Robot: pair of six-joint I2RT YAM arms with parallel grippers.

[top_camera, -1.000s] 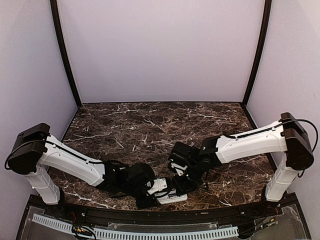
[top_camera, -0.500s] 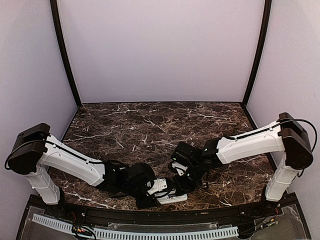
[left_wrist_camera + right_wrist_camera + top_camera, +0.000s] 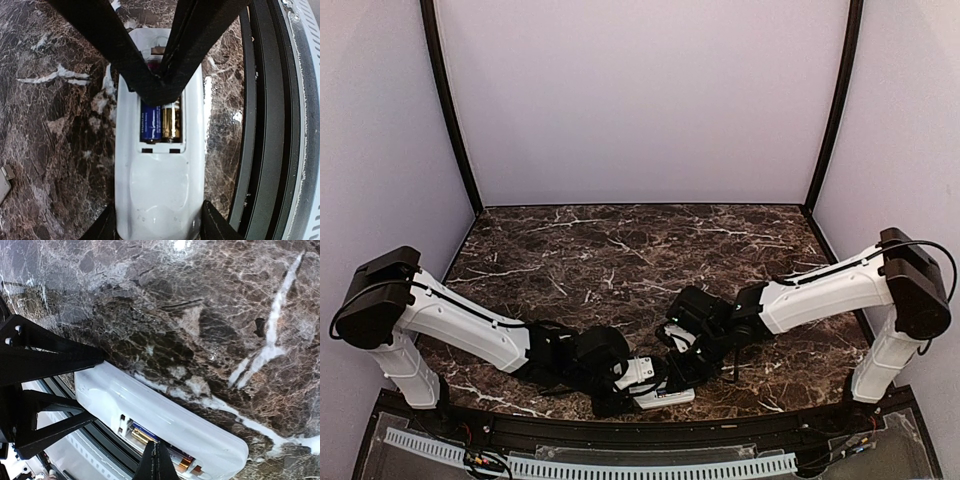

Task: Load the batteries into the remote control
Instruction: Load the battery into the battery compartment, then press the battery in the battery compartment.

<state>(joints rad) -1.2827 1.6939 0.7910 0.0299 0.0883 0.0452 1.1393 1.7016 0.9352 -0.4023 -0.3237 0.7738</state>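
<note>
At the near edge of the table (image 3: 620,250), low centre of the overhead frame, I list what I have, nearest first.

1. Left gripper (image 3: 160,226): half spread, one finger on each long side of the remote control (image 3: 159,185), clamping it across its width at the rounded end.
2. Remote control: white, back face up, lying just inside the black edge rail (image 3: 260,125) and parallel to it. In the left wrist view its long axis runs bottom to top, with the open compartment past the middle.
3. The batteries (image 3: 171,120): two, side by side in the compartment, lengthwise with the remote. One has a blue sleeve and one is copper-coloured.
4. Right gripper (image 3: 159,90): fingers pinched together to a single point and holding nothing. It enters from the top of that frame, with its tip over the middle of the batteries, touching or nearly so.
5. Small flat grey piece (image 3: 4,181): left edge of the frame, well apart from the remote.

Relation that matters: the compartment lies directly under the right tip, so I judge the right arm should do any pressing, straight down, while the left braces.

Writing: pale print on the blue sleeve is too fine to read. I see no brand on the remote's back.
</note>
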